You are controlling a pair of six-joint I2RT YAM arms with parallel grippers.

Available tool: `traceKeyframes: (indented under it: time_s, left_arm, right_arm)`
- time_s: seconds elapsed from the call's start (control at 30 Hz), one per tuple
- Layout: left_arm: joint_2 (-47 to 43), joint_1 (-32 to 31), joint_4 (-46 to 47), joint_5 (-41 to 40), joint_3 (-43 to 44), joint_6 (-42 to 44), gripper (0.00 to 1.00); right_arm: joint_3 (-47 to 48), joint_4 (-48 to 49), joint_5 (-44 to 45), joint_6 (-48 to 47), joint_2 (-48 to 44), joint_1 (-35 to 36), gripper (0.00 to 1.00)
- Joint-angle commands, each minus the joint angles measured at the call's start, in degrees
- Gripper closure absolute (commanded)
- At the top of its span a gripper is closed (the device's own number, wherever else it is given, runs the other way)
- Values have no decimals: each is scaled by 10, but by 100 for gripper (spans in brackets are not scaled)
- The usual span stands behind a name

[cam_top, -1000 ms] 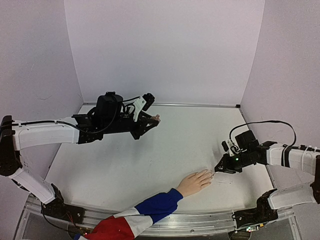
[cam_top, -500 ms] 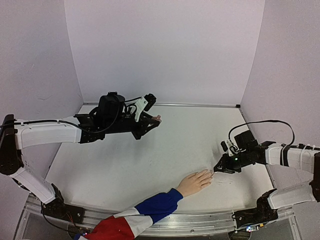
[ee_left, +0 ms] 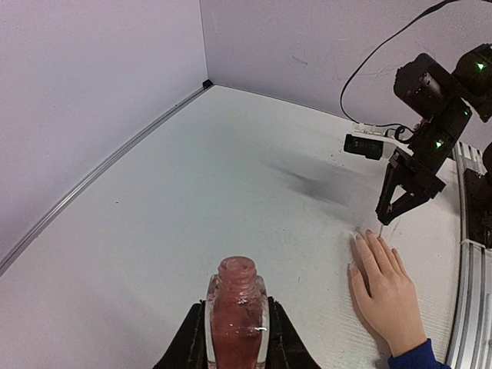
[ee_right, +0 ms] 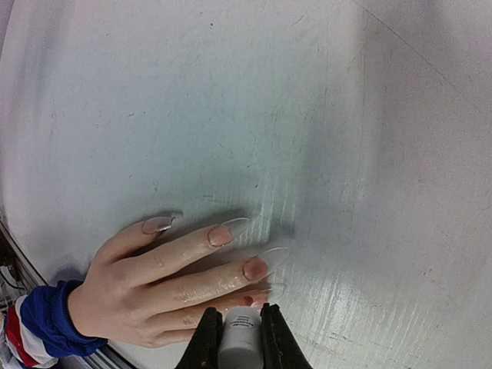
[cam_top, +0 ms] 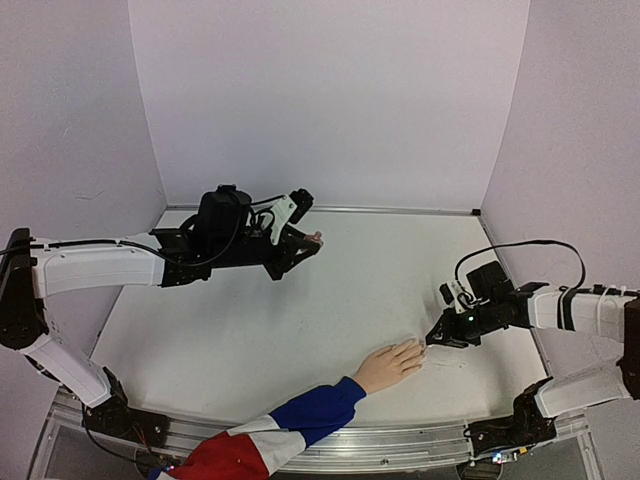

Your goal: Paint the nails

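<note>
Several likely hard, slick nails (ee_right: 221, 234) want brush touches only; right pincer (ee_right: 241, 332) at 6 o'clock pinches the cap (ee_right: 241, 352), left pincer (ee_left: 235, 350) clamps the bottle (ee_left: 234, 300)

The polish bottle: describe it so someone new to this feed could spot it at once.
Start at the white table, then follow the left arm to the left gripper over its far left part. Clamped there is the bottle: small, glassy, pinkish-red, its threaded neck uncapped. The only other small item, the white cap, is in the right gripper beside the fingertips of the hand.
</note>
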Motion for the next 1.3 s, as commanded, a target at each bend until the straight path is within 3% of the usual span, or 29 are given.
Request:
traceKeyframes:
  time_s: [0.0, 1.27]
  left_arm:
    - [-4, -2, 29, 1, 30, 3, 100]
    - [-7, -3, 29, 10, 30, 5, 100]
  right_arm:
    - [6, -12, -2, 3, -6, -3, 100]
    - [2, -23, 1, 9, 1, -2, 100]
